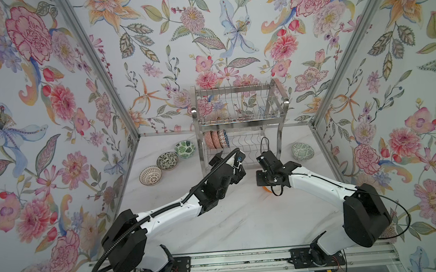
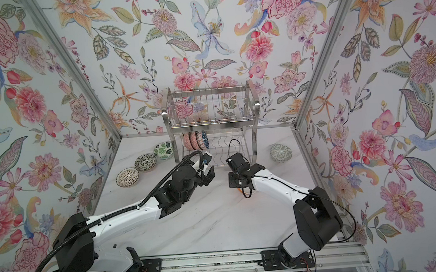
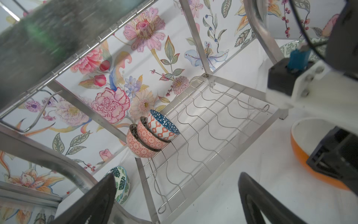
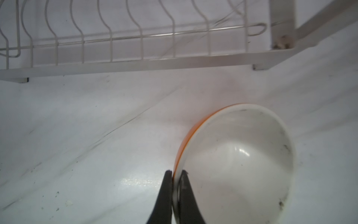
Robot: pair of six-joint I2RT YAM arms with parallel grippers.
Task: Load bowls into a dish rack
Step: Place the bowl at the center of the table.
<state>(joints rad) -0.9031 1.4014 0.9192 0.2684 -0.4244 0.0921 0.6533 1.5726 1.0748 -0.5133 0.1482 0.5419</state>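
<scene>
The dish rack (image 1: 239,119) (image 2: 211,116) stands at the back of the table. Three bowls (image 1: 215,139) (image 3: 153,133) lean on edge at the left end of its lower tier. My right gripper (image 4: 176,171) is shut on the rim of a white bowl with an orange outside (image 4: 238,161) (image 3: 302,147), low over the table in front of the rack. My left gripper (image 3: 177,174) is open and holds nothing, in front of the lower tier's left part. Loose bowls sit on the table: green leaf (image 1: 185,149), black-white (image 1: 167,160) and dotted (image 1: 150,175) on the left, a green-patterned one (image 1: 302,151) on the right.
Floral walls with metal corner posts (image 1: 97,71) close in the white marble table (image 1: 230,219) on three sides. The rack's curved side legs (image 3: 257,29) and upper tier (image 1: 236,106) overhang the lower wires. The arms' mounting rail (image 1: 233,261) runs along the front edge.
</scene>
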